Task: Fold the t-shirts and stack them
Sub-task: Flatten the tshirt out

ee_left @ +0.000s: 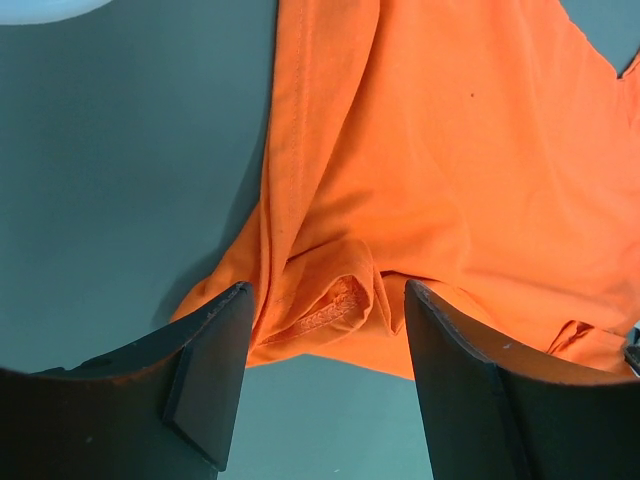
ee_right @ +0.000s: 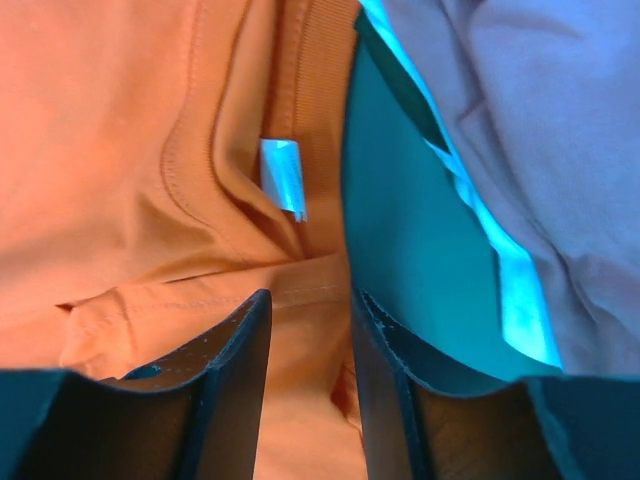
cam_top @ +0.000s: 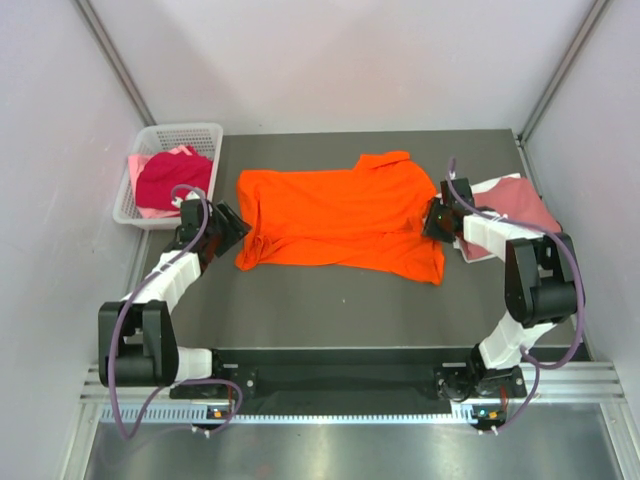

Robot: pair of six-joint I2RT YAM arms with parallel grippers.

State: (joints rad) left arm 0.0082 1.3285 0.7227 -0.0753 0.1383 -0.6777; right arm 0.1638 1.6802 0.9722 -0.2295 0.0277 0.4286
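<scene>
A bright orange t-shirt [cam_top: 335,215] lies spread flat in the middle of the dark table [cam_top: 330,300], collar toward the right. My left gripper [cam_top: 232,228] hovers at the shirt's left edge and is open; its jaws stand wide on either side of a bunched hem [ee_left: 330,315], not touching it. At the collar end, my right gripper [cam_top: 432,220] has its jaws narrowed but apart, orange cloth [ee_right: 120,150] lying in the gap [ee_right: 310,300] just below the neck label [ee_right: 283,175]. A dusty rose t-shirt [cam_top: 520,200] lies at the right edge, behind that gripper.
A white lattice basket [cam_top: 175,133] stands at the table's back left corner, holding a crimson t-shirt [cam_top: 172,178] over pale pink cloth [cam_top: 150,210]. Pale walls close in on both sides. The arms' bases and a metal rail run along the near edge.
</scene>
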